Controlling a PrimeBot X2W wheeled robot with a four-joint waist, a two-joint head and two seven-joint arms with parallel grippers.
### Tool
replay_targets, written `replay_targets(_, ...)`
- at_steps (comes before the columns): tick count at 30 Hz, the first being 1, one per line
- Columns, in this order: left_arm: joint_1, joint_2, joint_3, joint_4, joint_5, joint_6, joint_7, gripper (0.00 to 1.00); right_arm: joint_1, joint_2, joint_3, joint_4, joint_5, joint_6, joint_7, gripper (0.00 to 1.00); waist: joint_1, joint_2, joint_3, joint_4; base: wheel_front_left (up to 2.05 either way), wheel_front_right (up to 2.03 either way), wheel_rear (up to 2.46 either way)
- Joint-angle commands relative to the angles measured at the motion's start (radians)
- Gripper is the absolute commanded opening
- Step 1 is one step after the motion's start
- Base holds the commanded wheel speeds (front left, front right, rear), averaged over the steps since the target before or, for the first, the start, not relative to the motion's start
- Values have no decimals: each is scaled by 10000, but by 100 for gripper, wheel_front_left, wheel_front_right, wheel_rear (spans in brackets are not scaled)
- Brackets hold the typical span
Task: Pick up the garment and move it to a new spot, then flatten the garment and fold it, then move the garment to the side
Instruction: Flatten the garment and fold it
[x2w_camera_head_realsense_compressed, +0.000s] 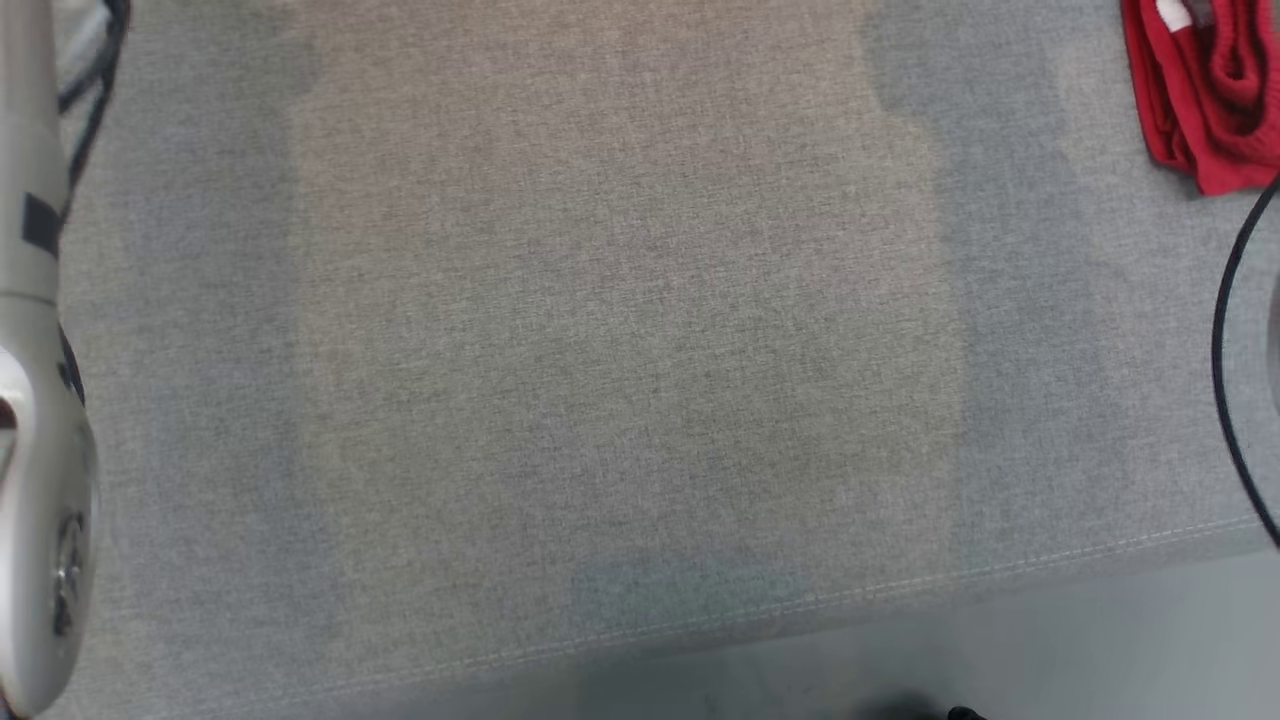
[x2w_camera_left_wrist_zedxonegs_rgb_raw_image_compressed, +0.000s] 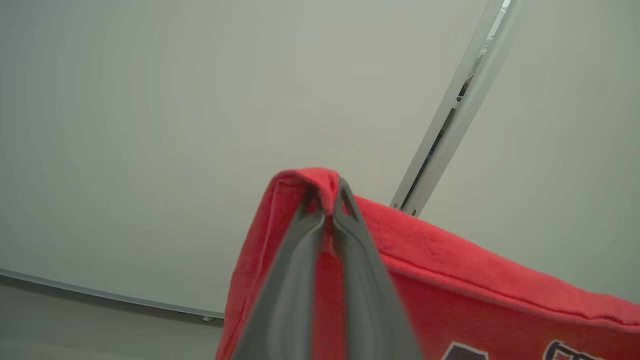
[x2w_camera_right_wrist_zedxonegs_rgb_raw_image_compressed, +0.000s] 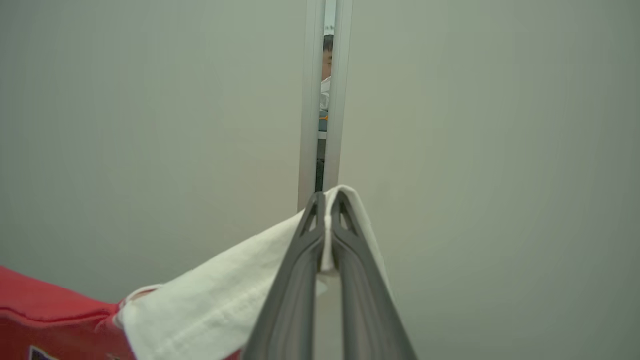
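Red edge of the garment (x2w_camera_left_wrist_zedxonegs_rgb_raw_image_compressed: 450, 265) clamped in closed left gripper (x2w_camera_left_wrist_zedxonegs_rgb_raw_image_compressed: 330, 200), white part (x2w_camera_right_wrist_zedxonegs_rgb_raw_image_compressed: 210, 300) in closed right gripper (x2w_camera_right_wrist_zedxonegs_rgb_raw_image_compressed: 325, 205); pull taut, then lower evenly onto grey fabric surface (x2w_camera_head_realsense_compressed: 640, 350).

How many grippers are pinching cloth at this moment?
2. The left gripper is shut on a red fold of the garment; the right gripper is shut on its white part. The robot has no other gripper, so none is hidden.
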Motion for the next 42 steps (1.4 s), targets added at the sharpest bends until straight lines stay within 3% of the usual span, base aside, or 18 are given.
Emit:
replay_targets(1,466,2,-81,117,14,-165,-17,0,458,-219,186,-6,228,-3,-39,0,-2,0,-236,108,0,0,0)
replay_targets(12,3721,-3,-507,-318,-375,-762,122,0,4379,-1083,1540,-1252,2541,-3,433,0,-2,0,-1828,440,0,0,0)
replay_targets(18,5609,17,-746,-1245,-542,-844,277,0,6652,-1589,1700,-2894,3592,-3,852,0,-2,0,-2406,577,0,0,0)
replay_targets(24,8121,141,-787,-3126,-870,-584,475,0,9974,-2098,974,-5712,4199,-4,1531,0,-2,0,-3052,672,0,0,0)
replay_targets(30,10881,336,-793,-5212,-1034,172,653,0,13732,-1634,-435,-8509,4316,-4,2755,0,-2,0,-3465,678,0,0,0)
replay_targets(33,12015,406,-783,-5914,-1057,533,613,0,15204,-1054,-1054,-9553,4104,-2,3300,0,-2,0,-3519,632,0,0,0)
replay_targets(38,13242,441,-860,-6450,-861,957,392,0,16868,-76,-1600,-10388,3846,-4,3880,0,-2,0,-3567,561,0,0,0)
replay_targets(42,13890,494,-1060,-6523,-614,1226,233,0,17728,335,-1969,-10378,3638,-4,4089,0,-2,0,-3602,538,0,0,0)
